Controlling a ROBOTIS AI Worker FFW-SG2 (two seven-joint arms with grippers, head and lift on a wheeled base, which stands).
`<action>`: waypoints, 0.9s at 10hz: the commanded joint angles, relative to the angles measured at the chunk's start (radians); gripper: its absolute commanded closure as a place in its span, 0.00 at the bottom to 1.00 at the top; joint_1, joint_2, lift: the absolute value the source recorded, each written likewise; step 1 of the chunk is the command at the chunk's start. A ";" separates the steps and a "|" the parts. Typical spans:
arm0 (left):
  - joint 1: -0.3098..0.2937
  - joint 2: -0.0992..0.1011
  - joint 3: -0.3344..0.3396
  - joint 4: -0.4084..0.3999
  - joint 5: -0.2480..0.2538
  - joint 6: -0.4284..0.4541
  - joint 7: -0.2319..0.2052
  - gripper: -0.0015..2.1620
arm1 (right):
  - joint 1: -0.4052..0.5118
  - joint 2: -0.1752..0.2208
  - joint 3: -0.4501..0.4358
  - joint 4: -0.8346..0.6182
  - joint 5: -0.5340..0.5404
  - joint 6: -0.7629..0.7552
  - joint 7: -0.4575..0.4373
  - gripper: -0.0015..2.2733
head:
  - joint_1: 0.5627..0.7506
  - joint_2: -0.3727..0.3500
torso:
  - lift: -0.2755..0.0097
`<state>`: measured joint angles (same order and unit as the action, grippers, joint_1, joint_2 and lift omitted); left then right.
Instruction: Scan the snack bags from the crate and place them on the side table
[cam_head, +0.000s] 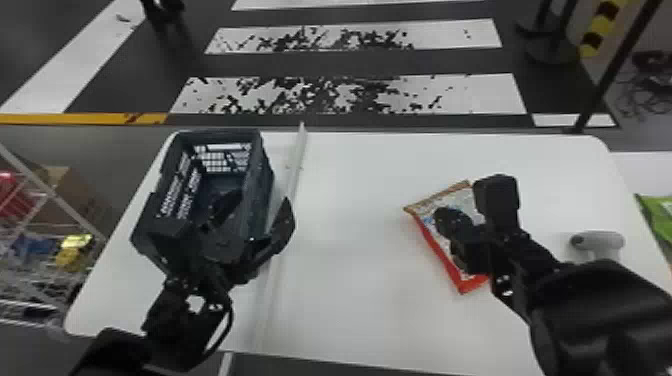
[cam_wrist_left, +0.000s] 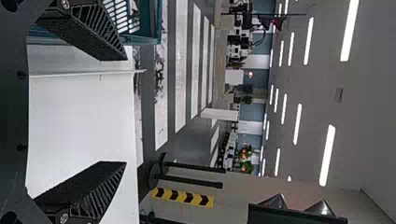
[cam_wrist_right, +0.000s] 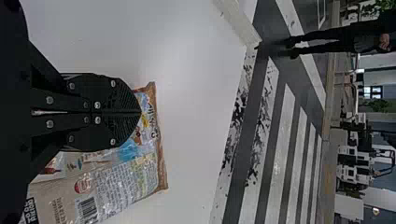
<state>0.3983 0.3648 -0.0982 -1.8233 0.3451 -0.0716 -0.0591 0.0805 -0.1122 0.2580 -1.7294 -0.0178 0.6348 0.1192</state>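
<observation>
The snack bag, with red and brown edges, lies on the white table under my right gripper. In the right wrist view, that gripper has its fingers pressed together over the bag, whose barcode side faces the camera; whether any film is pinched is unclear. My left gripper is open at the near right part of the dark crate. Seen from its own wrist, the left gripper has nothing between its spread fingers. A pale handheld scanner rests right of the bag.
A pale strip runs along the table just right of the crate. Beyond the right edge, a green bag lies on the side table. A wire rack with packets stands at the left.
</observation>
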 joint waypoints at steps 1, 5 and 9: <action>-0.001 0.000 0.000 -0.002 0.000 0.000 -0.001 0.04 | -0.061 0.000 0.044 0.091 0.002 -0.025 0.000 0.99 | 0.70 0.72 | 0.79; 0.001 -0.001 0.002 -0.001 0.000 -0.003 0.001 0.04 | -0.177 0.034 0.098 0.281 0.026 -0.049 0.008 0.99 | 0.70 0.76 | 0.79; 0.002 -0.003 0.002 0.002 0.000 -0.003 -0.001 0.04 | -0.255 0.042 0.119 0.406 0.056 -0.059 0.008 0.99 | 0.70 0.77 | 0.79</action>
<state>0.4000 0.3620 -0.0966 -1.8221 0.3452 -0.0743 -0.0598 -0.1646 -0.0711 0.3766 -1.3414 0.0334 0.5758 0.1284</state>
